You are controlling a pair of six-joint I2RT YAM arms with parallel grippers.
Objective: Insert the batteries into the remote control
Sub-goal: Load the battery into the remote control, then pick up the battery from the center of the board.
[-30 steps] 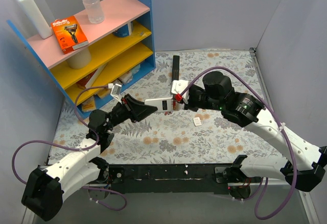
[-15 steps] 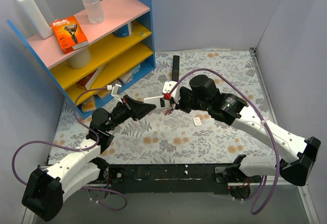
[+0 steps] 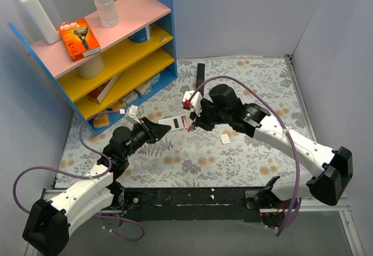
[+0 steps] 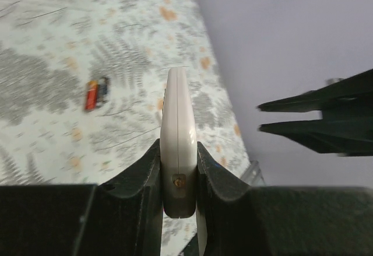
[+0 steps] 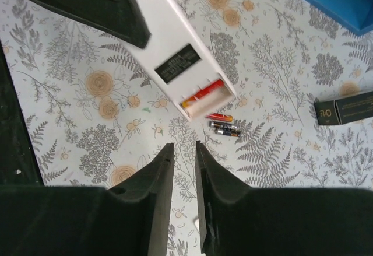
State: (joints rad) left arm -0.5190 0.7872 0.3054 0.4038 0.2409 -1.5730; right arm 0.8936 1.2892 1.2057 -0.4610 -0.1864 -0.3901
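The top camera sits high behind both arms and looks down on the whole desk (image 3: 262,81). The left wrist camera peers past the left hand (image 4: 178,148), low across the desk, very near. The right wrist camera looks straight down past the right hand (image 5: 183,146). All three see the remote control (image 3: 175,122).

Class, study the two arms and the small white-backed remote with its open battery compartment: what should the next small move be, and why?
Probably lower the right gripper onto the loose dark and red-orange battery on the floral mat and close on it. The left gripper clamps the white-backed remote; its open compartment shows one red-orange cell and one empty slot, and the right gripper holds nothing.
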